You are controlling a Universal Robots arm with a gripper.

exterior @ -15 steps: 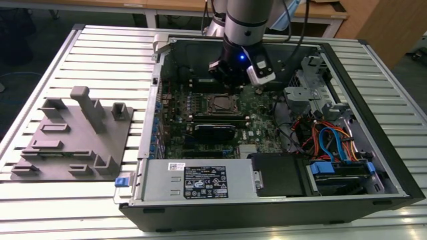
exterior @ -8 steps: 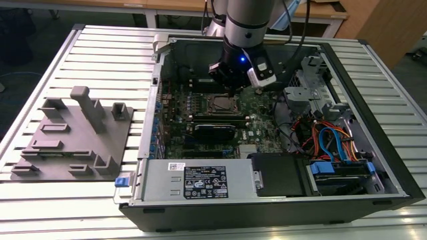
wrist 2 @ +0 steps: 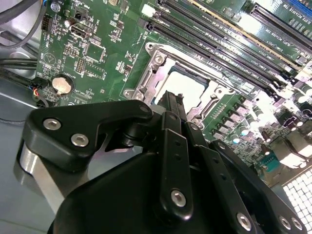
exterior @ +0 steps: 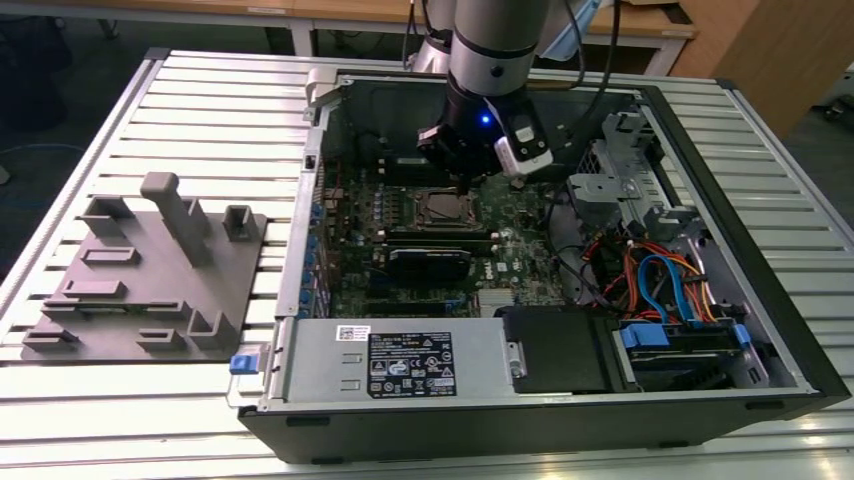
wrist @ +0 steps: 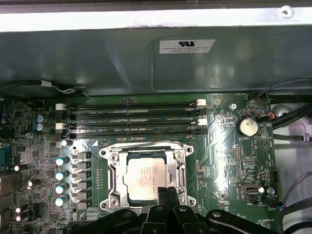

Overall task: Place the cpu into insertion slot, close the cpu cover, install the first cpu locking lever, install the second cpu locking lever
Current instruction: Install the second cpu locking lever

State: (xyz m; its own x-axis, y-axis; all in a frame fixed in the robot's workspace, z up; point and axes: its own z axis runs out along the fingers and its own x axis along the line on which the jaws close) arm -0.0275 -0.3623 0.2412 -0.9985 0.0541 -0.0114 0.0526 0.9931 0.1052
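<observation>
We see our fingers [wrist: 167, 192] pressed narrow together, holding nothing, their tips at the near edge of the cpu cover [wrist: 146, 178] closed over the cpu [wrist: 144, 176].

— What's off the case?
— Grey fixture tray [exterior: 147, 270] with upright blocks, on the slatted table [exterior: 80, 420], at the exterior view's left of the open computer case [exterior: 534, 420].
— Inside?
— Power supply [exterior: 387, 362] with a label, blue and orange cables [exterior: 667, 280], black drive cage [exterior: 567, 350].
— Board details?
— Coin battery [wrist: 247, 127], row of capacitors [wrist: 61, 180], long memory slots [wrist: 131, 122].
</observation>
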